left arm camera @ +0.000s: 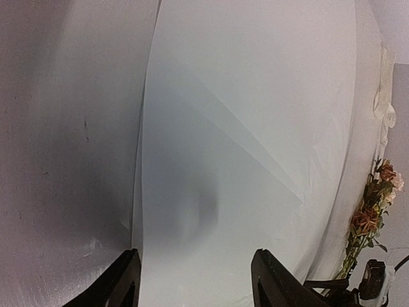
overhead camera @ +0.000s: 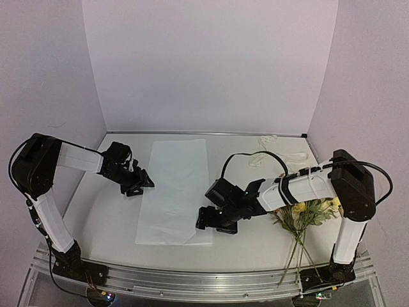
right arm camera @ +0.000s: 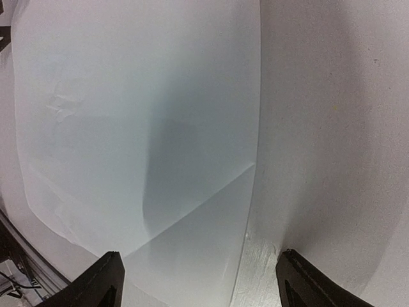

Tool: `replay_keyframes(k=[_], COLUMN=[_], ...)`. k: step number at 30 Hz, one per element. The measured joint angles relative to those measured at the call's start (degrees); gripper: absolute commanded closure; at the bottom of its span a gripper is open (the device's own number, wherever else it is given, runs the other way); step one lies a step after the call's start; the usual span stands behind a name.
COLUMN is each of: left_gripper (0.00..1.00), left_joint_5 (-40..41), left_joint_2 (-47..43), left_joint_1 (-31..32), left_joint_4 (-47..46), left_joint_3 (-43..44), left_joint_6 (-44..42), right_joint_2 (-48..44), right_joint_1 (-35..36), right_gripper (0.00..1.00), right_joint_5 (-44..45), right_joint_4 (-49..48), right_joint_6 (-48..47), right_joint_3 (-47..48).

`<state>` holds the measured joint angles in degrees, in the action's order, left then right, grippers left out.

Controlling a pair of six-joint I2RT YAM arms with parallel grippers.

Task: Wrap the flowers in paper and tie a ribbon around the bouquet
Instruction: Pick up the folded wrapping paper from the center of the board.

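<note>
Through the left wrist camera I see my left gripper (left arm camera: pixel 195 262) with its two dark fingers (left arm camera: pixel 118 284) held apart. One is over the bare table (left arm camera: pixel 64 160) and the other over the paper (left arm camera: pixel 255 96), whose left edge runs down between them. The paper lies flat and fills most of the view, with a diagonal crease across it and a soft shadow near its middle. Beyond its far edge lie the flowers (left arm camera: pixel 370 214), orange-pink blooms uppermost in the picture. Above them is a bit of cream ribbon (left arm camera: pixel 385 96).
</note>
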<state>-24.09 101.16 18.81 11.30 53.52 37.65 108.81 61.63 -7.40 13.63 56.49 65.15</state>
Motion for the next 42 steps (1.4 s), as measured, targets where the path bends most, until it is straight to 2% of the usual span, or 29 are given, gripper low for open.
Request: replay_keyframes(k=[16,21,24,31,42], left_gripper=[0.70,0.72,0.67,0.65,0.73], left_joint_5=[-1.79,-1.88,-1.57,1.21,1.59], left_joint_2=[0.00,0.00,0.00,1.10,3.10], left_joint_1=[1.45,1.93,1.95,1.95,1.94], left_joint_4=[-0.82,-0.78,-0.25,0.75,-0.43], left_joint_3=[0.04,0.13,0.54,1.66,1.59], left_joint_6=[0.95,1.33,1.24,-0.58,-1.34], right_joint_2=[0.03,0.06,0.16,0.39,0.48], right_joint_1=[0.00,0.00,0.00,-0.08,-0.22], right_gripper=[0.16,0.16,0.16,0.16,0.16], right_joint_5=[-0.05,-0.15,-0.20,-0.53,-0.81], right_joint_4=[-1.18,-1.24,-1.62,-2.70,-3.37], right_joint_6=[0.64,0.72,0.84,0.90,1.34], right_joint_3=[-0.31,-0.31,-0.31,-0.31,-0.46])
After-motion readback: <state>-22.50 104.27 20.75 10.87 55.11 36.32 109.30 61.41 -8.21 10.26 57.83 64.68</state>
